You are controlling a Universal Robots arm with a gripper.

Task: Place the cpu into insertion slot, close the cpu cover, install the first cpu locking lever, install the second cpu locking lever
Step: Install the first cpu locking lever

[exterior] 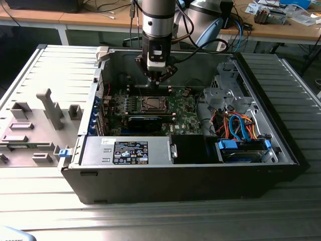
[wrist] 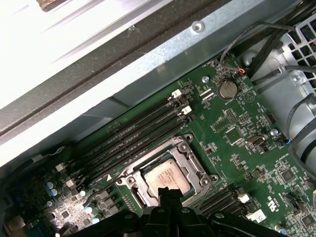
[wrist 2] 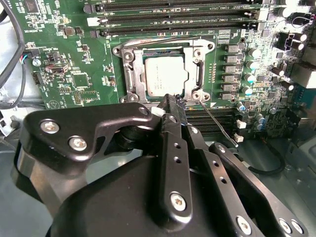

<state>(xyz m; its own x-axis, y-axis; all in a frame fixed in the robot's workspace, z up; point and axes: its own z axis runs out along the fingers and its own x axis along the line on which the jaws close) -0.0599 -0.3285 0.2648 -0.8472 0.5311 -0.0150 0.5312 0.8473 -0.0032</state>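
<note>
Black jointed linkage of the gripper lies closest in both wrist views, its two narrow fingers pressed together at their tips with nothing visible between them. In the second wrist view those tips hang over one edge of the cpu cover, a thin silvery square metal frame with a cut-out centre. The frame lies flat on the socket. Inside that cut-out sits the cpu, a small flat square chip with a dull silver-grey top, level in its slot and apart from the fingers.

The first wrist view shows the same layout: gripper tips at the cover's edge, chip framed within it. A thin bare metal rod slants away from one corner of the cover, near the fingertips; whether they touch it I cannot tell. Long black memory slots run just beside the cover on the side away from the gripper, all on the green motherboard.

From the exterior view, the gripper hangs just above the cover inside an open dark metal computer case. The chip shows as a pale square below it. Blue and orange cables bunch well away from the cover, toward the exterior view's right.
</note>
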